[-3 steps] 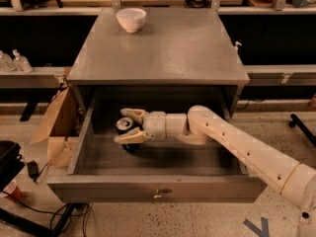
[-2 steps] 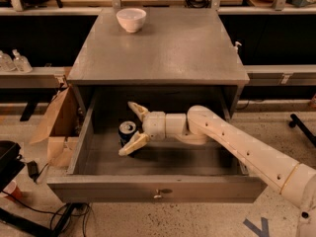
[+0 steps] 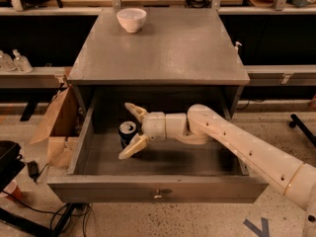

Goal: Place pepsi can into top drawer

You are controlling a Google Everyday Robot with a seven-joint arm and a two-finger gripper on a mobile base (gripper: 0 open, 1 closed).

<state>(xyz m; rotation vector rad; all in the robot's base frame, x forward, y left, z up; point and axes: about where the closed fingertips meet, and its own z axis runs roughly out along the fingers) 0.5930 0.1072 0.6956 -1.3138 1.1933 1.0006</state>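
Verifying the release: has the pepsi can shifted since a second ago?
No. The pepsi can stands where it was, toward the left wall of the top drawer; the gripper, jaws now open, straddles it.

Lighting: warm, moderate, from overhead. Counter (image 3: 163, 48) top evenly lit with a dull sheen and no hard glare. White bowl (image 3: 131, 19) is the brightest object, with a soft shadow at its base. Top drawer (image 3: 98, 191) interior is dimmer, and its back wall under the counter sits in deep shadow. Tool (image 3: 124, 131) is inside the drawer, left of centre, fingers spread either side of the pepsi can (image 3: 128, 132). The pale fingers catch light and the lower one shadows the drawer floor. Small highlight on the can's silver top. Recesses either side of the cabinet are near black.
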